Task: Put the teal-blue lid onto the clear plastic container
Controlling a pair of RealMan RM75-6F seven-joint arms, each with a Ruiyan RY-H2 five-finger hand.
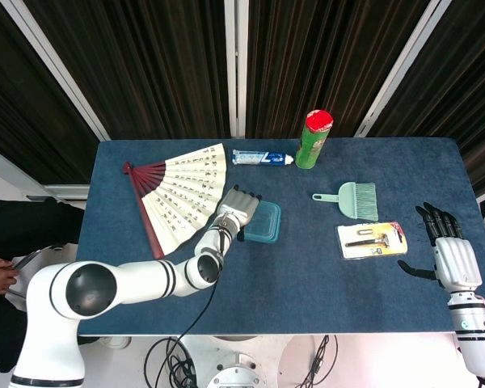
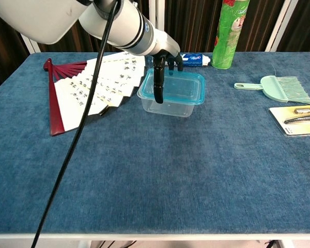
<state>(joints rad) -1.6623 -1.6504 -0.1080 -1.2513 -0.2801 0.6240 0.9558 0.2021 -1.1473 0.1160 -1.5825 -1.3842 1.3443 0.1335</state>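
Note:
The teal-blue lid [image 1: 266, 222] [image 2: 182, 87] lies on top of the clear plastic container [image 2: 168, 106], shifted slightly right so the container's left rim shows. In the head view the container is almost hidden under the lid. My left hand [image 1: 238, 208] [image 2: 163, 71] grips the lid's left edge, with the thumb down the near side and the fingers [image 2: 174, 60] curled over the far edge. My right hand [image 1: 452, 257] hovers at the table's right edge with its fingers spread and holds nothing; the chest view does not show it.
A paper fan [image 1: 178, 194] lies spread left of the container. Behind it are a toothpaste tube [image 1: 261, 158] and a green can [image 1: 311, 140]. A mint hand brush [image 1: 354, 199] and a carded tool pack [image 1: 373, 239] lie to the right.

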